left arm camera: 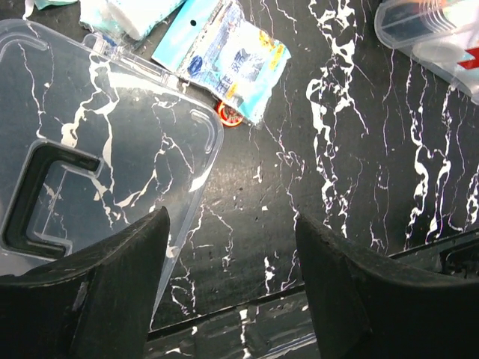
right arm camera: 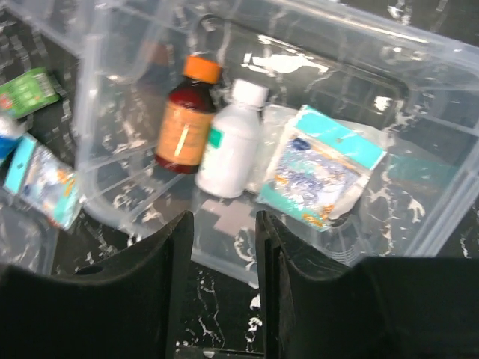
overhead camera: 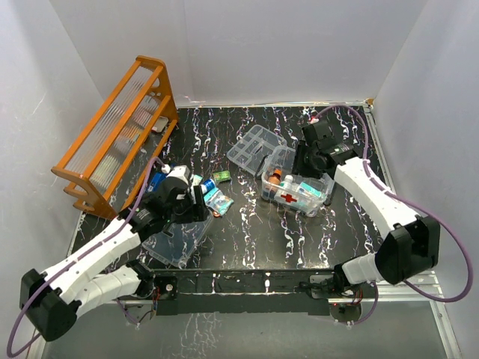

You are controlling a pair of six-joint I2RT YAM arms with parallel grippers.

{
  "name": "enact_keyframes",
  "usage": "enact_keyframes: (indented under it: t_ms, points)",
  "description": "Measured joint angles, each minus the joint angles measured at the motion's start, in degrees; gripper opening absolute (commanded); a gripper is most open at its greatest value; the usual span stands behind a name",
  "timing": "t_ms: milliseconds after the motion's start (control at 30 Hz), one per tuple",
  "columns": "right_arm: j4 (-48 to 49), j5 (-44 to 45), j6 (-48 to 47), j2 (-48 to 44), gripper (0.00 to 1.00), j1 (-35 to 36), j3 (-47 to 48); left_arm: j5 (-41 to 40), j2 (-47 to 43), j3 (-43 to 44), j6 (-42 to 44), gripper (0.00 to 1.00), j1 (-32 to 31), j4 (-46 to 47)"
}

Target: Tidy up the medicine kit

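Sitting right of centre on the black marbled tabletop (overhead camera: 299, 239), the clear box (overhead camera: 288, 198) of the medicine kit is open. It already holds a brown bottle (right arm camera: 183, 123), a white bottle (right arm camera: 228, 142) and a teal-edged packet (right arm camera: 322, 168), so the filling appears to be under way. Its clear lid (overhead camera: 176, 241) with the dark handle (left arm camera: 30, 202) lies flat at the near left, well apart from the box. The compartmented tray (overhead camera: 253, 146) rests on the tabletop just beside the box's far left corner. Both seem yet to go on. Between lid and box, a blue-and-white packet (overhead camera: 218, 200) and a small green packet (overhead camera: 221, 177) lie loose, and a tiny orange ring (left arm camera: 228, 116) peeks from under the first. The left arm's fingers (left arm camera: 105, 292) are spread and empty above the lid's right edge. The right arm's fingers (right arm camera: 150, 292) stand slightly parted over the box's far side, pinching nothing.
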Motion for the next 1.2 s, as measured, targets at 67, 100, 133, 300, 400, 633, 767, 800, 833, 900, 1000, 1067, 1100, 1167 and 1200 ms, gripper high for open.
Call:
enact_keyframes:
  t_ms: [67, 100, 133, 300, 400, 633, 767, 800, 833, 900, 1000, 1067, 1100, 1167, 1200]
  points:
    - [0.63, -1.44, -0.31, -1.40, 0.40, 1.29, 0.15, -0.50, 3.08, 1.46, -1.36, 0.63, 0.00, 0.35]
    - [1.31, -2.05, -0.42, -2.19, 0.41, 2.60, 0.17, -0.92, 4.44, 2.16, -2.10, 0.62, 0.00, 0.55]
    - [1.95, -2.64, -0.39, -2.80, 0.41, 3.96, 0.20, -1.46, 5.70, 2.84, -2.86, 0.62, 0.00, 0.68]
    - [5.97, -3.98, -0.04, -4.07, 0.46, 12.76, 0.85, -4.59, 8.83, 3.78, -7.15, 0.61, 0.00, 1.62]
    - [8.61, -3.45, 0.39, -3.10, 0.48, 18.49, 1.22, -6.54, 9.07, 3.80, -9.51, 0.61, 0.00, 1.27]
    - [17.92, 2.58, 0.20, 7.21, 0.54, 29.77, 2.84, -11.06, 6.95, 4.57, -12.50, 0.66, 0.00, -2.03]
    - [22.25, 8.22, -1.20, 13.92, 0.59, 32.85, 2.84, -12.09, 5.51, 6.84, -12.20, 0.66, 0.00, -4.09]
    - [22.91, 9.35, -1.51, 15.67, 0.60, 33.11, 2.86, -12.33, 5.44, 7.74, -12.02, 0.66, 0.00, -4.50]
    - [23.39, 10.19, -1.77, 17.18, 0.61, 33.18, 2.86, -12.55, 5.42, 8.33, -11.96, 0.66, 0.00, -4.79]
    - [23.87, 11.45, -2.01, 19.96, 0.61, 33.05, 3.02, -13.35, 5.38, 9.57, -11.85, 0.67, 0.00, -5.46]
    - [24.28, 12.37, -2.05, 24.57, 0.59, 32.92, 4.35, -14.47, 4.94, 9.88, -11.89, 0.68, 0.00, -6.47]
    - [24.39, 12.39, -2.05, 27.32, 0.57, 32.85, 5.40, -15.08, 4.59, 9.88, -12.02, 0.68, 0.00, -7.30]
    - [24.41, 12.41, -2.01, 28.70, 0.56, 32.85, 5.90, -15.32, 4.37, 9.88, -12.07, 0.68, 0.00, -7.65]
    - [24.46, 12.37, -1.99, 30.88, 0.54, 32.87, 6.64, -15.72, 3.91, 9.88, -12.24, 0.68, 0.00, -8.07]
    - [24.39, 12.37, -1.92, 31.56, 0.54, 32.87, 6.86, -15.85, 3.74, 9.88, -12.35, 0.68, 0.00, -8.24]
